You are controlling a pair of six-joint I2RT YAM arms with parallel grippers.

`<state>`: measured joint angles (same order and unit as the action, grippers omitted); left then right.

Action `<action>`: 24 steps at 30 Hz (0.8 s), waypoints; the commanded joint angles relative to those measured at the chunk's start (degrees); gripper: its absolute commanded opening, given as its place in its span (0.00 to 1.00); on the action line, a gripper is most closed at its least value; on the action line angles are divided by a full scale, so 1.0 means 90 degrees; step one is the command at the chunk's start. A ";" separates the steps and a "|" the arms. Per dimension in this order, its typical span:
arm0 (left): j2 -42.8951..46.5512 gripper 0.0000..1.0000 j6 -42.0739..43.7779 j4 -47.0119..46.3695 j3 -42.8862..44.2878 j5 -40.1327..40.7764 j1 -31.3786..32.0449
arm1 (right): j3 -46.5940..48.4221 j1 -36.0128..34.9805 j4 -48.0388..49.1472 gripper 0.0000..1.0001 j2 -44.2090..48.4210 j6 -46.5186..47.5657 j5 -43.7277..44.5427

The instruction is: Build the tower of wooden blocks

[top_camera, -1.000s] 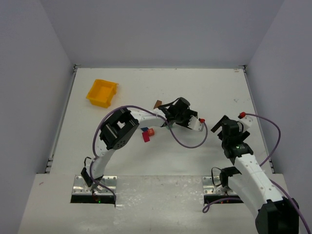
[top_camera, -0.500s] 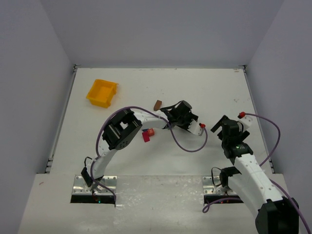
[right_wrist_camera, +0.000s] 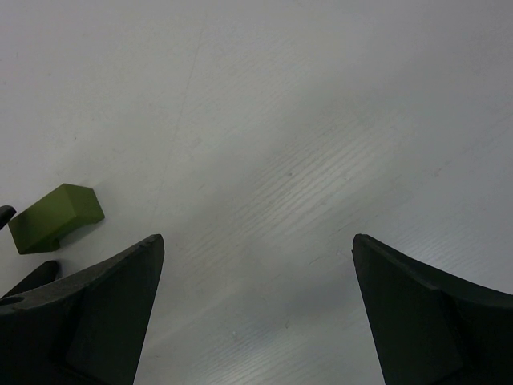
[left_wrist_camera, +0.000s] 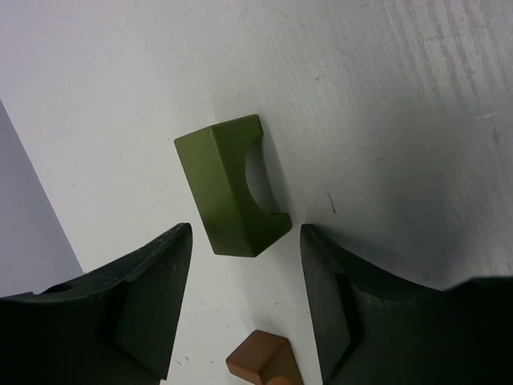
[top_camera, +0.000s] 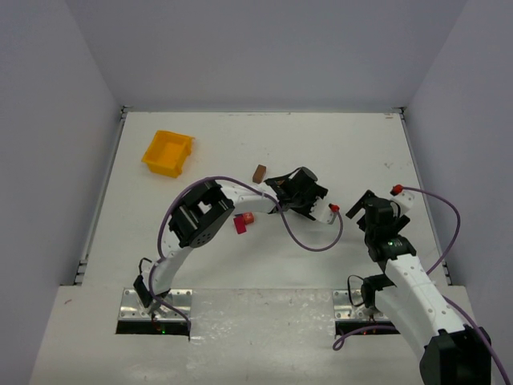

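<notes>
An olive block (left_wrist_camera: 232, 184) with an arched cut-out lies on the white table (left_wrist_camera: 401, 96), just past my left gripper's (left_wrist_camera: 244, 241) fingertips. The jaws stand open on either side of it and touch nothing. A brown block (left_wrist_camera: 263, 361) lies lower down between the fingers (left_wrist_camera: 152, 305). From above, the left gripper (top_camera: 282, 186) hides the olive block, and the brown block (top_camera: 259, 172) lies just up and left of it. A red block (top_camera: 240, 226) and an orange block (top_camera: 248, 217) sit together on the near side of the left forearm. My right gripper (right_wrist_camera: 256, 237) is wide open over bare table, with the olive block (right_wrist_camera: 56, 216) at its left.
A yellow-orange tray (top_camera: 168, 152) stands at the back left. The left arm's purple cable (top_camera: 309, 241) loops over the table's middle. My right gripper (top_camera: 362, 207) hovers right of the left gripper. Grey walls close in the table on three sides.
My left gripper has turned slightly, uncovering the whole brown block. The right arm has not moved.
</notes>
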<state>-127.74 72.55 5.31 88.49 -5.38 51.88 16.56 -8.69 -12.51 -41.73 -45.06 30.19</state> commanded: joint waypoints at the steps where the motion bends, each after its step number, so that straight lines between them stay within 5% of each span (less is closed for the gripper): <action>1: 0.0038 0.56 -0.0043 0.0215 0.0016 0.0094 0.0085 | 0.0005 0.0043 0.0199 0.99 0.0038 0.0080 -0.0019; 17: 0.0273 0.65 -0.0290 0.0327 0.0069 0.0373 0.0085 | 0.0035 0.0038 0.0260 0.99 -0.0015 0.0248 -0.0281; 19: 0.0549 1.00 -0.0435 0.0318 0.0031 0.0296 0.0076 | 0.0065 0.0038 0.0384 0.99 -0.0167 0.0485 -0.0513; 24: 0.1293 1.00 -0.0751 0.0186 -0.0412 -0.0143 0.0009 | 0.0254 0.0028 0.0376 0.99 -0.0540 0.0783 -0.0877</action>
<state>-124.11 68.94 6.95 88.24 -2.46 52.16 16.51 -8.69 -11.45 -44.47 -41.04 25.21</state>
